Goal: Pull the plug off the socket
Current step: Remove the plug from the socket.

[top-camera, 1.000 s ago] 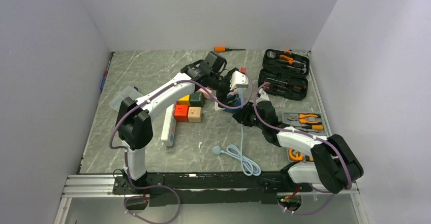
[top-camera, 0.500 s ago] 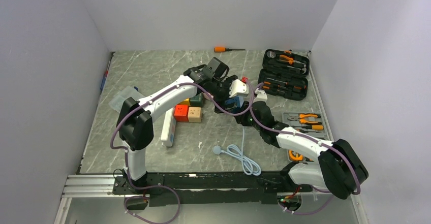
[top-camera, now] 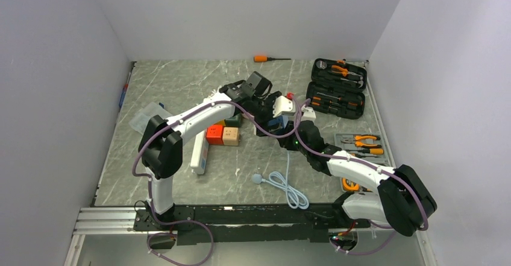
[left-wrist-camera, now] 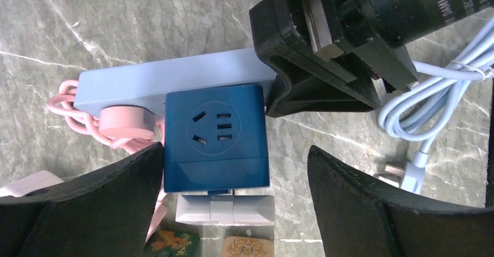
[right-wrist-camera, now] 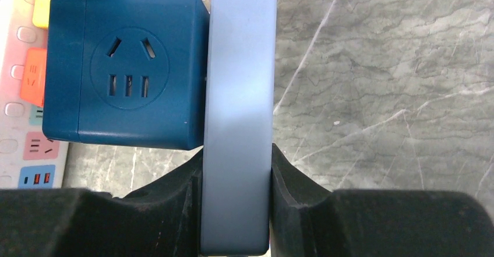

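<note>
The plug is a dark blue cube (left-wrist-camera: 215,137) seated against the side of the socket, a light blue power strip (left-wrist-camera: 151,79) held above the marble table. My left gripper (left-wrist-camera: 234,169) is open above the cube, one finger on each side, the left finger close to its edge. My right gripper (right-wrist-camera: 236,210) is shut on the power strip (right-wrist-camera: 236,94), with the cube (right-wrist-camera: 122,70) just left of it. In the top view both grippers meet at mid-table, left (top-camera: 272,112) and right (top-camera: 288,138).
A pink round plug and cord (left-wrist-camera: 125,123) sit at the strip's left end. A white adapter (left-wrist-camera: 224,209) lies just past the cube. Coloured blocks (top-camera: 223,134), a white strip (top-camera: 200,154), a coiled blue cable (top-camera: 286,184), a tool case (top-camera: 337,91) and pliers (top-camera: 361,140) surround them.
My left gripper has dropped lower and closer over the dark blue cube. My right arm has shifted slightly and keeps its hold on the strip.
</note>
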